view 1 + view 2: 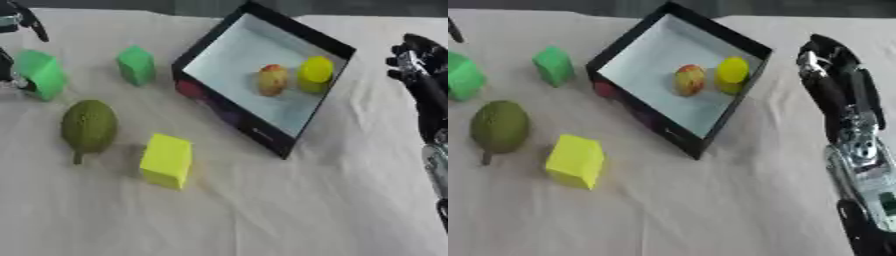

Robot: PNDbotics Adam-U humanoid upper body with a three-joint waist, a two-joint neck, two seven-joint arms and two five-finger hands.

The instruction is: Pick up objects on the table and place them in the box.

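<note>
Your left hand [19,30], seen only in the left eye view, is open beside the green block [40,74]; your right hand [833,75] hangs relaxed beside the box [737,107], holding nothing.

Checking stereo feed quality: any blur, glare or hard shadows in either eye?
Left eye view: soft all over, edges of the yellow block smeared, only a faint shadow beside it; the box floor is evenly lit, without glare. Right eye view: equally soft; the right hand shows dark and silver parts, detail visible.
</note>
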